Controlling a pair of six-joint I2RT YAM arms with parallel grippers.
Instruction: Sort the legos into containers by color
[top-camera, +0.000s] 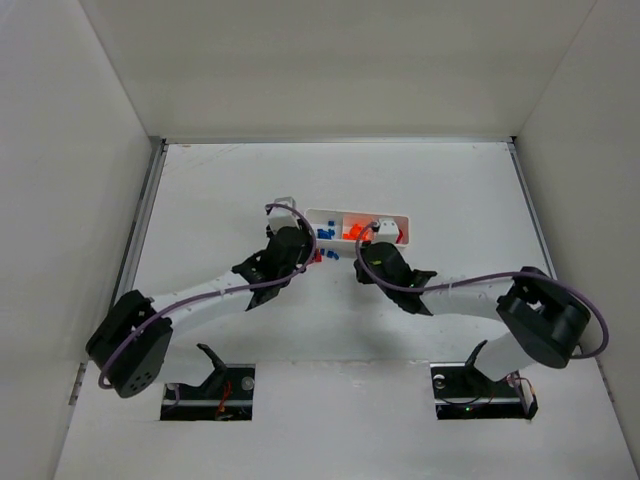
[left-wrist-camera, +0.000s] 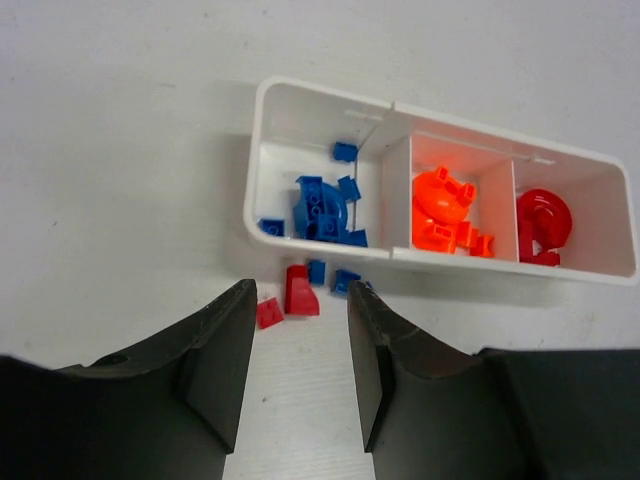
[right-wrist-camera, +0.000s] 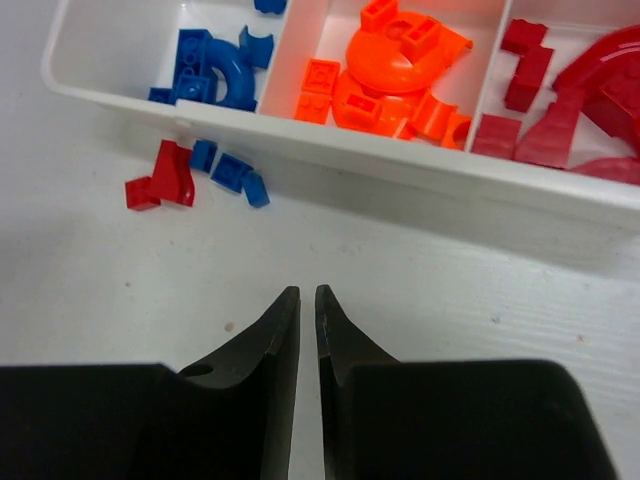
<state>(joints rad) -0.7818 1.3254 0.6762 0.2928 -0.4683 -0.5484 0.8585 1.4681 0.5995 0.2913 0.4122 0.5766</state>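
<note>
Your left pincer (left-wrist-camera: 300, 310) stands with its fingers partly open and nothing between them, above the white counter (left-wrist-camera: 120, 150). Straight ahead of it lies a small cluster of loose legos: a red wedge-shaped piece (left-wrist-camera: 299, 292) with a small red brick (left-wrist-camera: 268, 313) just beside it on the left, and to the right of these some loose blue pieces (left-wrist-camera: 346, 280). All of them sit on the counter just outside the near wall of the white tray (left-wrist-camera: 250, 200), below its left compartment. The blue ones lie so close to that wall that you cannot tell whether they touch it. Inside the tray, the left compartment holds the blue legos (left-wrist-camera: 322, 208), the middle one the orange legos (left-wrist-camera: 440, 205), and the right one the red legos (left-wrist-camera: 543, 220). Your right pincer (right-wrist-camera: 306, 295) has its fingers drawn together to a thin slit and grips nothing. It hangs over bare counter on the near side of the tray, roughly opposite the orange compartment, with the loose cluster off to its left. From above, both wrists crowd the tray's near side, and the right wrist overlaps the tray's right end. Purple cables (top-camera: 450, 285) run along both arms, and white walls (top-camera: 330, 60) close in the counter.
</note>
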